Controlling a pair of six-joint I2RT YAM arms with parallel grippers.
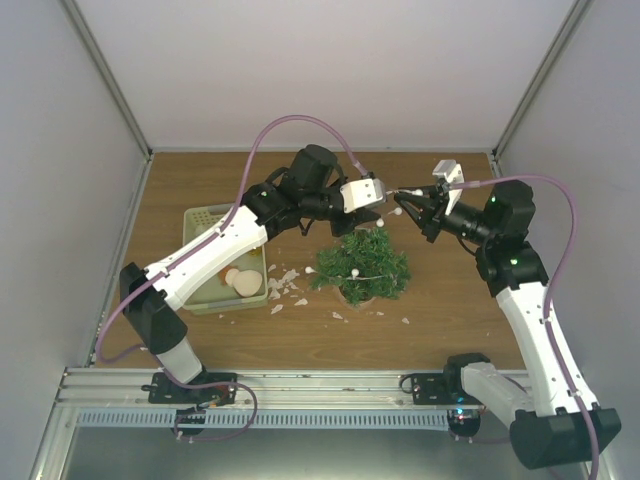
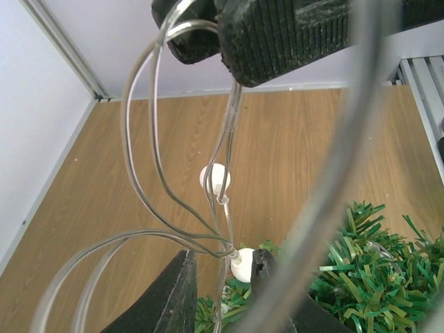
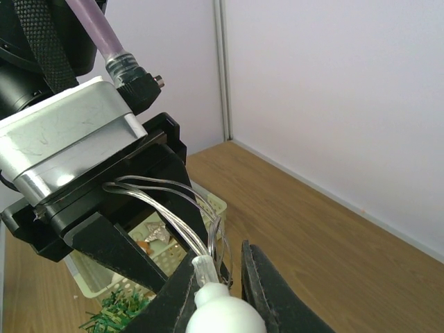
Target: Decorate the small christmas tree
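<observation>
While the small christmas tree stands upright near the middle of the table, both grippers meet just behind its top.
The right gripper is clamped on a white bulb of the clear light string. The string's loops run between the left gripper's fingers, but whether they pinch it cannot be told. A pale green tray sits left of the tree.

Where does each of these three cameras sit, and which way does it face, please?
Top external: above and behind, looking down on the left arm, right arm and small christmas tree.
Left wrist: looks past its own fingers at the light string.
Right wrist: own fingers pinch the light string; faces the left arm.
Both wrist views share that string.
</observation>
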